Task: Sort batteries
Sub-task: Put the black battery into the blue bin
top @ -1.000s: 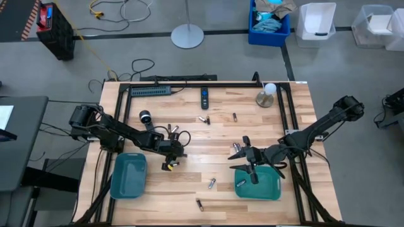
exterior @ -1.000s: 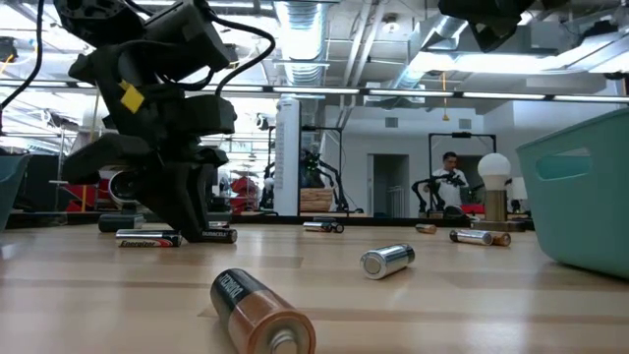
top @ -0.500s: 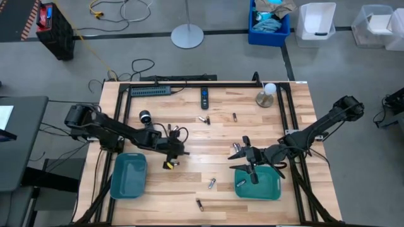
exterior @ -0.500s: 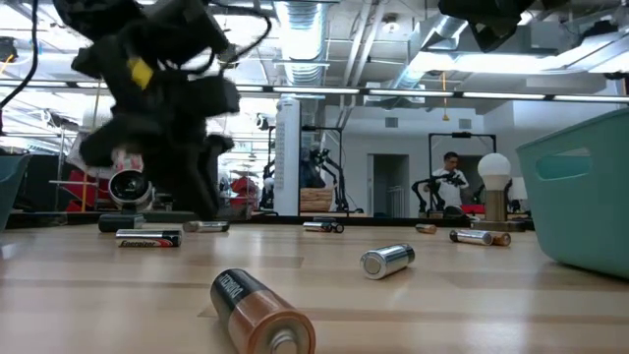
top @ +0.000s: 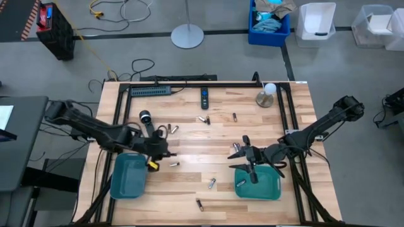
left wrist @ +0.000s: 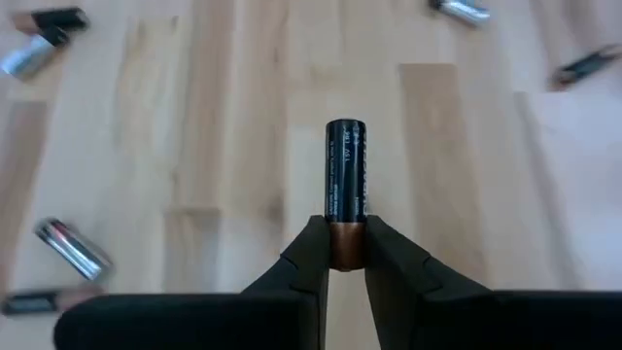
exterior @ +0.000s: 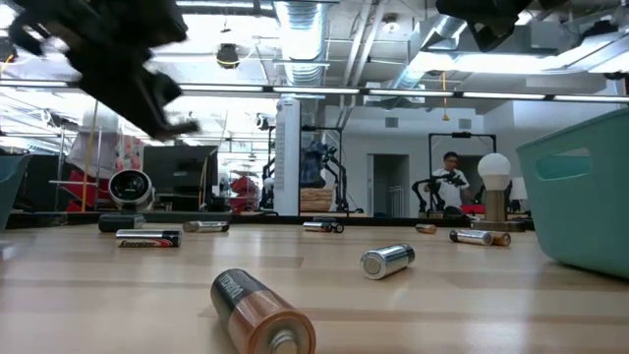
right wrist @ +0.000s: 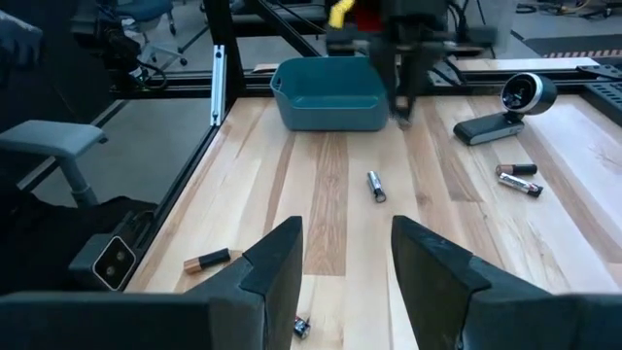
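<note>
My left gripper [top: 156,154] hovers by the right rim of the left teal tray [top: 127,176], shut on a black-and-copper battery [left wrist: 345,165]. In the low view it shows blurred, high above the table [exterior: 133,74]. My right gripper [top: 242,157] waits open over the far-left corner of the right teal tray [top: 259,185]; its fingers stand apart in the right wrist view [right wrist: 342,255]. Loose batteries lie on their sides on the wood: one near the left gripper [top: 172,164], two farther back [top: 175,128], others near the table's middle [top: 212,183] and near edge [top: 199,204]. My left gripper pinches the battery's copper end [left wrist: 345,245] between its two fingertips [left wrist: 313,255]. The fingers lie along the battery, which sticks straight out beyond them, black end [left wrist: 345,128] foremost. The battery is lifted clear of the table.
A black remote-like stick [top: 204,96], a webcam and a lamp with a white bulb [top: 266,94] stand toward the far edge. A power strip [top: 150,91] lies along the far rail. Loose batteries lie between the two trays.
My left gripper has risen from the table top among the batteries and moved toward the table's left edge, to the left tray's right rim, carrying the battery lifted clear. The right arm has kept still.
</note>
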